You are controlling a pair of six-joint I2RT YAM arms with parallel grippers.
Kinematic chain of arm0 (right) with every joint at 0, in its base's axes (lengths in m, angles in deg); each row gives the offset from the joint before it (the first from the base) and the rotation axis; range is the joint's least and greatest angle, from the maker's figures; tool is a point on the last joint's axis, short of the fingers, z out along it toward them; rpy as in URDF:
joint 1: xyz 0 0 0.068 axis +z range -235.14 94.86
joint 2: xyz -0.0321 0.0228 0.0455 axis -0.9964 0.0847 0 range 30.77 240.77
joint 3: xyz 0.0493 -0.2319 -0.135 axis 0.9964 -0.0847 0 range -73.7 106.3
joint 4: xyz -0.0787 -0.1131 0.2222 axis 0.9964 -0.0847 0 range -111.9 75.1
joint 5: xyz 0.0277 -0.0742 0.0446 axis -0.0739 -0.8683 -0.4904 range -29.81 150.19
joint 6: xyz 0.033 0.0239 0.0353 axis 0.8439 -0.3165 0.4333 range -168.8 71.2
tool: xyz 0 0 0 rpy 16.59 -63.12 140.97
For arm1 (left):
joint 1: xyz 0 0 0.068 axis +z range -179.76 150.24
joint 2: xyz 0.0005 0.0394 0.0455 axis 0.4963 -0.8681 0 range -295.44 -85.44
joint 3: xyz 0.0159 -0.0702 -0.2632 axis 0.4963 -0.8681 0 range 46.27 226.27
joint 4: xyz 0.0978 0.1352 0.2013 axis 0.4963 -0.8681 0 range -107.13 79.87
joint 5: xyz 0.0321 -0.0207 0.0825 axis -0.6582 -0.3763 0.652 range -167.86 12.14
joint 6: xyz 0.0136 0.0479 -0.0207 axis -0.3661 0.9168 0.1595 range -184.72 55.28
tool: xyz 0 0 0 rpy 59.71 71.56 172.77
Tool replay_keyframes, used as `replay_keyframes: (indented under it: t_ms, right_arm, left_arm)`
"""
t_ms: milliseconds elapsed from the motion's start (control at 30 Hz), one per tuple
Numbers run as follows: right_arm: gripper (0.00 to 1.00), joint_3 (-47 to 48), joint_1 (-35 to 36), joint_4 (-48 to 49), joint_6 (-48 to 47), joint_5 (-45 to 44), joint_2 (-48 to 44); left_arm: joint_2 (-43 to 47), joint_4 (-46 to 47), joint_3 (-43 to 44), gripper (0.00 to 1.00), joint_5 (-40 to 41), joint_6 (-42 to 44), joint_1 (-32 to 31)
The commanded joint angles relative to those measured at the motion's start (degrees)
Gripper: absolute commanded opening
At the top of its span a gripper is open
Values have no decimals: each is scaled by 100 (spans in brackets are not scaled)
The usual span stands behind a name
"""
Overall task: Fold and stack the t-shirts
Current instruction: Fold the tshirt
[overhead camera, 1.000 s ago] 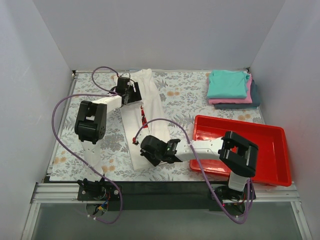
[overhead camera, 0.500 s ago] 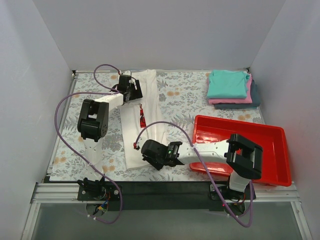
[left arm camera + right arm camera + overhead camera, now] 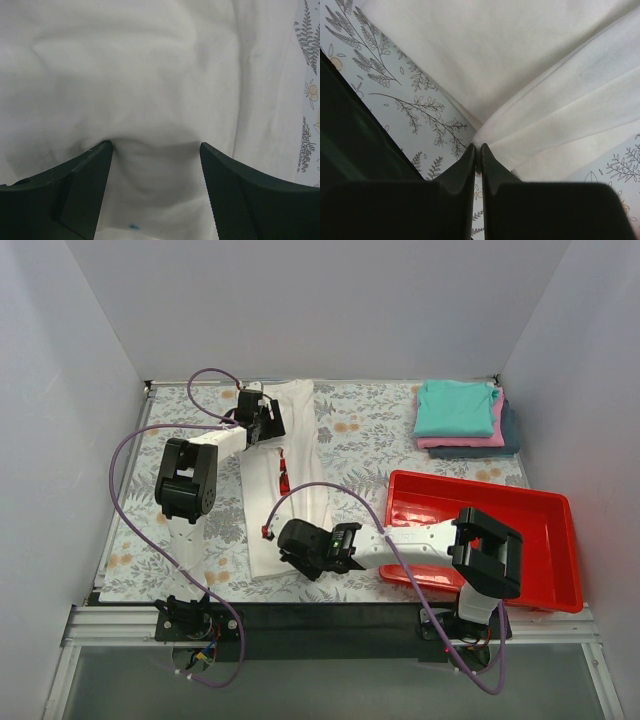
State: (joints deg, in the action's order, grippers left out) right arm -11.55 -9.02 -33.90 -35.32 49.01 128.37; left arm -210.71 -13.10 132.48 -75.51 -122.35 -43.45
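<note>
The white t-shirt point(image 3: 292, 445) lies as a long narrow strip on the left half of the table, with a bit of its red logo point(image 3: 284, 476) showing at a fold. My left gripper point(image 3: 270, 422) is at the strip's far end. In the left wrist view the left gripper point(image 3: 155, 146) is open, its fingertips point(image 3: 100, 155) resting on white cloth point(image 3: 150, 75). My right gripper point(image 3: 288, 543) is at the strip's near end. In the right wrist view the right gripper point(image 3: 478, 147) is shut on a corner of the white cloth point(image 3: 545, 125). Folded teal point(image 3: 455, 405), pink point(image 3: 470, 440) and dark blue-grey point(image 3: 512, 432) tees are stacked at the back right.
A red plastic tray point(image 3: 520, 515) sits at the front right, under the right arm's elbow. The floral tablecloth point(image 3: 370, 435) covers the table between the white strip and the stack. White walls close in the left, back and right sides. The table's black front edge point(image 3: 330, 615) is close to the right gripper.
The right gripper has drawn the shirt's near end a little toward the front left. The left gripper has shifted slightly toward the back, and the strip now lies straighter.
</note>
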Motion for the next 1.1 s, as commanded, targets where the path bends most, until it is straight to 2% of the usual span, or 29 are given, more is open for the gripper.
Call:
replay_keyframes:
  t_ms: [0,167,433,667,800,900,1067]
  right_arm:
    - [1,315,123,230,-38,292,57]
    - [4,421,140,283,-82,467,215]
    - [12,350,140,1021,-152,827,286]
    - [16,719,140,1197,-240,1074,689]
    - [28,737,140,1224,-240,1074,752]
    - [40,632,149,1241,-240,926,541]
    - [48,246,131,1232,-240,293,-239]
  left_arm:
    - [-67,-381,-149,65,-33,41,-2]
    - [-68,-381,-140,66,-50,50,-2]
    - [3,-328,-210,66,-103,41,7]
    - [73,-310,-263,66,-129,50,-2]
    - [108,-310,-281,66,-129,50,-2]
    - [301,-170,-447,66,-156,15,7]
    - [1188,225,-877,66,-226,-29,7]
